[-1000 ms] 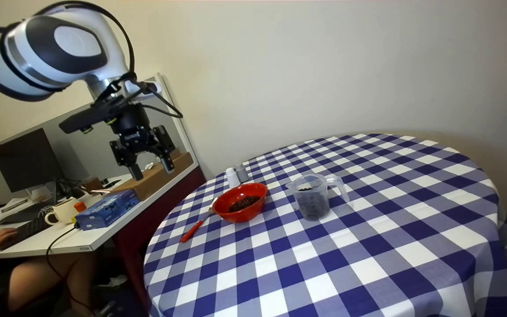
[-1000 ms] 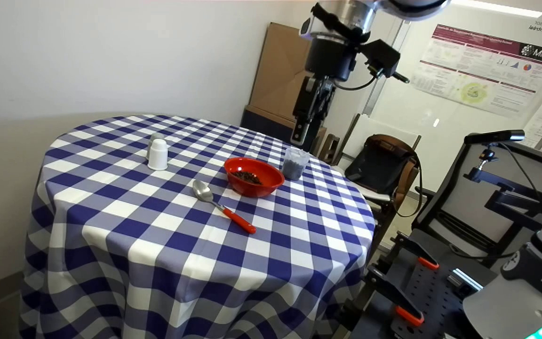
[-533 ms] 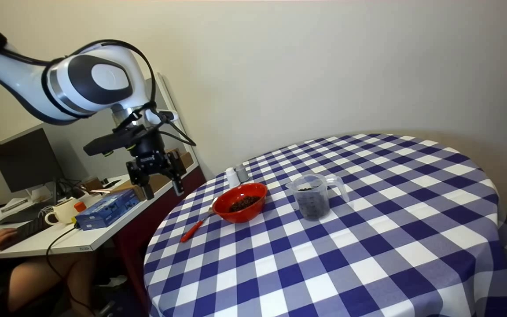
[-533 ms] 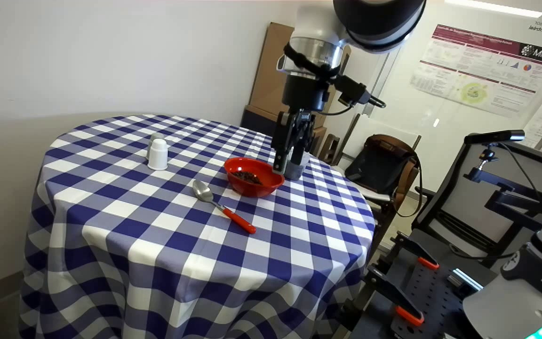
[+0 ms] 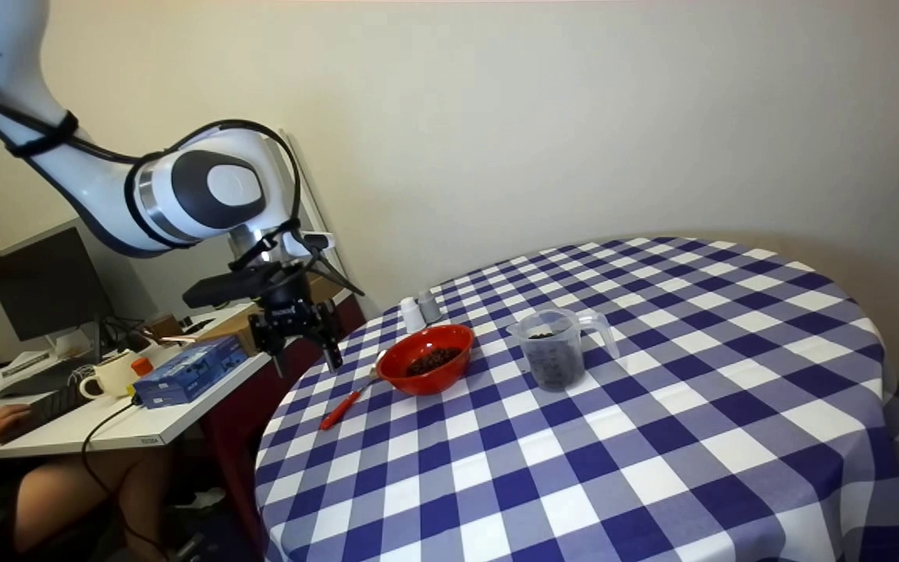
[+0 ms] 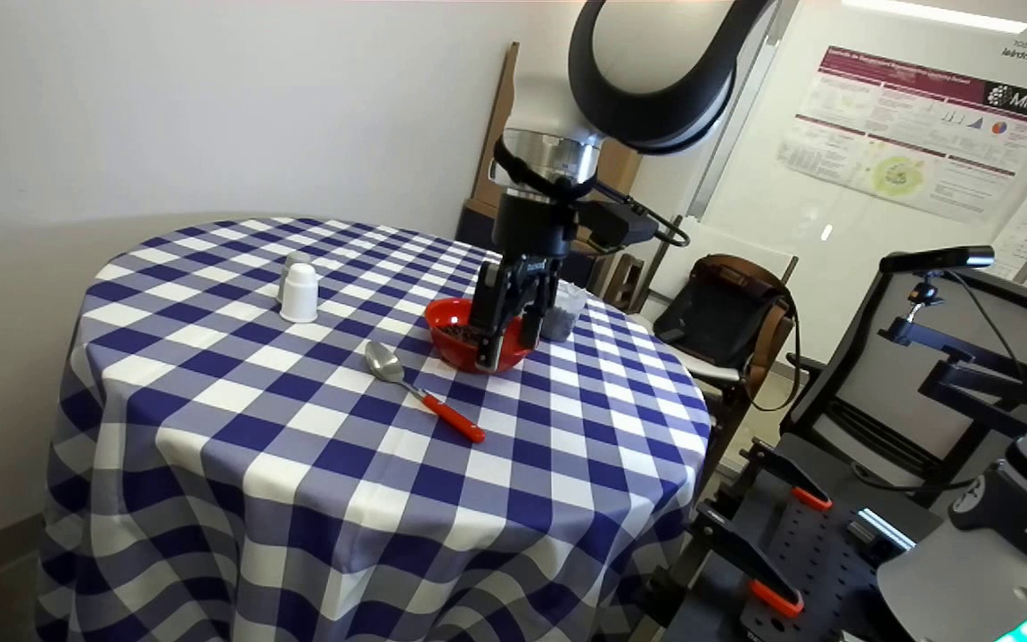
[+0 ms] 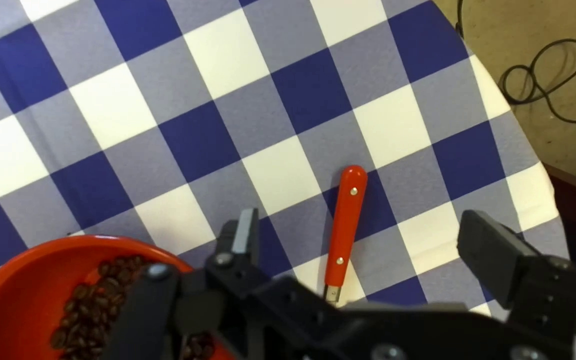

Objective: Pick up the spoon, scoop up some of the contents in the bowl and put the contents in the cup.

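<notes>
The spoon (image 6: 453,419), with a red handle and a metal head, lies flat on the checked cloth beside the bowl; it also shows in an exterior view (image 5: 340,410). In the wrist view its handle (image 7: 345,225) lies between the open fingers, its head hidden behind the gripper. The red bowl (image 5: 430,382) holds dark beans (image 7: 85,315). The cup (image 5: 559,363), a clear measuring jug with a handle, stands beyond the bowl with dark contents inside; it is partly hidden in an exterior view (image 6: 564,312). My gripper (image 5: 307,367) is open and empty, above the spoon's handle.
A white shaker (image 6: 299,294) and a grey shaker (image 5: 428,306) stand behind the bowl. The round table's edge lies close to the gripper. A desk (image 5: 129,429) with a blue box (image 5: 192,371) and a mug (image 5: 115,375) stands beside the table.
The arm has come down towards the table, and my gripper has moved nearer the spoon. In an exterior view it now covers part of the bowl. The spoon, bowl and cup have not moved.
</notes>
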{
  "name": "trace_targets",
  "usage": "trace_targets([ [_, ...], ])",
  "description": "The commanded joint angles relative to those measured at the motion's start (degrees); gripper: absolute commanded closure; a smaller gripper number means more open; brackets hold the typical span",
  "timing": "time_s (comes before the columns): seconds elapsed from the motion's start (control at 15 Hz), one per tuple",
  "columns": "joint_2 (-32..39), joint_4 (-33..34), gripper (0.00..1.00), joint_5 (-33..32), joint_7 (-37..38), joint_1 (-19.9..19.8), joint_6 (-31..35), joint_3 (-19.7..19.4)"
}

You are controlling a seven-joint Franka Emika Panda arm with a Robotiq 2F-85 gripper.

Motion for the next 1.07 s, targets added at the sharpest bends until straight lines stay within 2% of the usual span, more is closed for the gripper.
trace_targets([
  [0.0, 4.0, 1.8, 0.0, -3.1, 6.1, 1.9, 3.7, -1.1],
  [0.4, 7.8, 3.0, 0.0, -7.4, 12.9, 5.0, 6.6, -3.4],
  [1.0, 13.9, 5.5, 0.0, -6.2, 11.9, 5.2, 5.9, -4.7],
])
